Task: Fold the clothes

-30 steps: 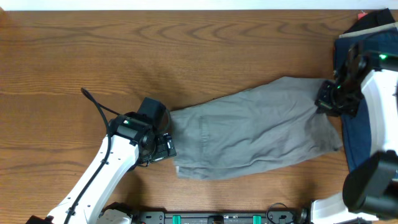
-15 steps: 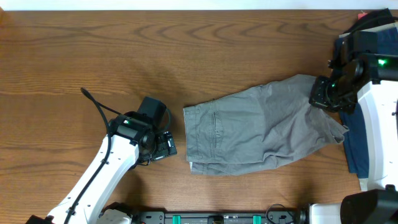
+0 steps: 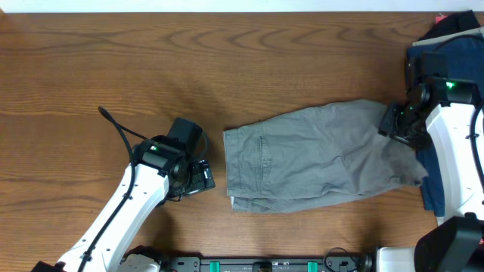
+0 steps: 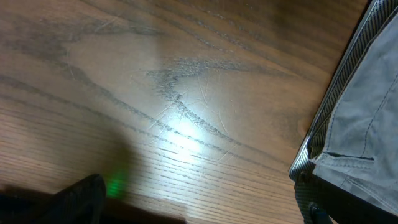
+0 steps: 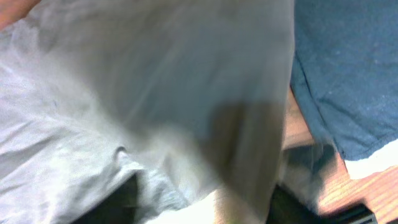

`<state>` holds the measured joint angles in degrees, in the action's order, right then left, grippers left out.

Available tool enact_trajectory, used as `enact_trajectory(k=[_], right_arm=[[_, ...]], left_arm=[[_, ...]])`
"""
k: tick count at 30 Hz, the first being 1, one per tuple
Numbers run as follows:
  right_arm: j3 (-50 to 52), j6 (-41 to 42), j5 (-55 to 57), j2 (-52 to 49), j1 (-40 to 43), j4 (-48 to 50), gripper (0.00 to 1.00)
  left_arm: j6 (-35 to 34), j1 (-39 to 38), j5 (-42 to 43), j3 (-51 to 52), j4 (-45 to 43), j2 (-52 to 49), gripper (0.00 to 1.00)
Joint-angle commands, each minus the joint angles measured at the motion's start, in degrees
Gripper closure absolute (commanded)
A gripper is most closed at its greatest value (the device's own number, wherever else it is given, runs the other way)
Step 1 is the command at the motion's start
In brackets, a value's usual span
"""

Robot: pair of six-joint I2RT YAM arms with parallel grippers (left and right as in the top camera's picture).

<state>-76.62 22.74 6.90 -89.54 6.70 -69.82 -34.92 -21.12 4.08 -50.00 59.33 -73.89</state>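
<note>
The grey shorts [image 3: 310, 155] lie on the counter [image 3: 151, 68] between the pincers. The left pincer [image 3: 204, 177], near the waistband, gapes wide, holding nothing. The right pincer [image 3: 392, 125] is at the leg end; its grip I cannot tell.

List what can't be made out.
Right gripper: open or gripping the shorts? Overhead its body covers the jaws; right wrist view is blurred cloth.
Left gripper: all but the tips cut off by the left wrist view's bottom edge.
Dark blue garment: cut by overhead's right edge, partly under the arm.
</note>
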Motion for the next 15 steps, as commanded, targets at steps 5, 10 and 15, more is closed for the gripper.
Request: enact_trajectory(k=[5, 10, 15], right_arm=[[1.7, 2.0, 1.1, 0.3, 2.5, 0.2, 0.01], [1.7, 1.9, -1.9, 0.3, 2.7, 0.1, 0.01], [1.7, 2.0, -7.2, 0.3, 2.7, 0.6, 0.01]], left_arm=[[-0.7, -0.1, -0.2, 0.3, -0.3, -0.5, 0.02], [0.6, -0.1, 4.2, 0.3, -4.2, -1.9, 0.03], [4.7, -0.1, 13.2, 0.3, -12.0, -6.4, 0.02]])
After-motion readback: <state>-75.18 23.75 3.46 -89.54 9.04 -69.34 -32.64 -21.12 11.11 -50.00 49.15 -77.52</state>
